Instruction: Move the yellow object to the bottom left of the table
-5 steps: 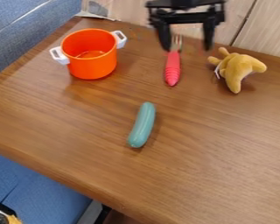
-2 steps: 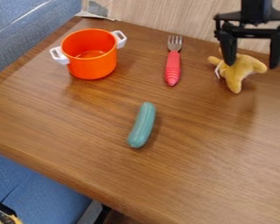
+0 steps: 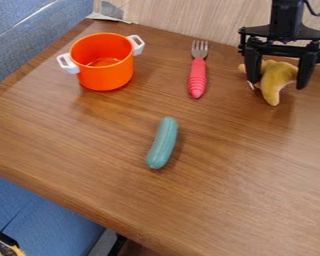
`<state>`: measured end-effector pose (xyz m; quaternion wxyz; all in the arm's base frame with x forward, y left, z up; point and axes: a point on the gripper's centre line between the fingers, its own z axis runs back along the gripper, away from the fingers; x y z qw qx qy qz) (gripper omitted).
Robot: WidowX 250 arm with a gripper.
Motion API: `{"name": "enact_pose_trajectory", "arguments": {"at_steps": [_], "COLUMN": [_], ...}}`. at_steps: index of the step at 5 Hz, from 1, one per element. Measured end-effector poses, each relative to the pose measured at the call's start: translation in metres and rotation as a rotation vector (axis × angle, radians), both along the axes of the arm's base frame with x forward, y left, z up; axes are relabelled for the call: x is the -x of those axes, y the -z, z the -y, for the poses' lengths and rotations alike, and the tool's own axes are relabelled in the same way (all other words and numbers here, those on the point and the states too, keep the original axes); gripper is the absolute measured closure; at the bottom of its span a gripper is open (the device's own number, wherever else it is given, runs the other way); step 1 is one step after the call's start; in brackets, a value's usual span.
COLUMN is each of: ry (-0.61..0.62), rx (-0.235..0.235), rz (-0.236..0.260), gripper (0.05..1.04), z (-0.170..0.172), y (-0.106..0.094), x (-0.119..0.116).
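Jaws astride the yellow toy, whole trip to come!

And there it was, folks, the black gripper (image 3: 278,84) down at the far right of the table (image 3: 223,205), its two fingers spread wide, one on either side of the yellow plush toy (image 3: 277,80)! No pinch that I could make out; whether either finger brushed the fabric, I couldn't tell from where I stood. The toy lay up near the back edge, nowhere near its goal.

So, the scorecard: lining up looked all but done, and that was the lot. The grasp was to come, then the lift, the long diagonal haul to the bottom left, the lowering and the release. Early stages, by my reckoning!

The squeeze looked like the next call, perhaps after a touch more depth. A soft, lumpy body like that could well squash or slip out if caught by a thin bit. And the road home had traffic: the red-handled fork (image 3: 197,77) just beside, the teal sausage-shaped piece (image 3: 163,143) mid-table, the orange pot (image 3: 106,72) over at the upper left. A good high carry seemed wise!
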<state>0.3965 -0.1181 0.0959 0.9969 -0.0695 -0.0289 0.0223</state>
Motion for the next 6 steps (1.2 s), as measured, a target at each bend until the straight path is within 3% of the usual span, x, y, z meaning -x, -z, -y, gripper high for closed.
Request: {"name": "enact_pose_trajectory", "arguments": {"at_steps": [2, 3, 5, 6], "ry": [-0.033, -0.033, -0.038, -0.082], "rx": [-0.071, -0.071, -0.059, -0.012], "rz": [0.002, 0.001, -0.01, 0.06], "gripper": [0.627, 0.71, 0.716, 0.716], "z": [-0.013, -0.013, -0.015, -0.034], "y": [0.012, 0.013, 0.009, -0.028], "x": [-0.001, -0.001, 0.002, 0.007]}}
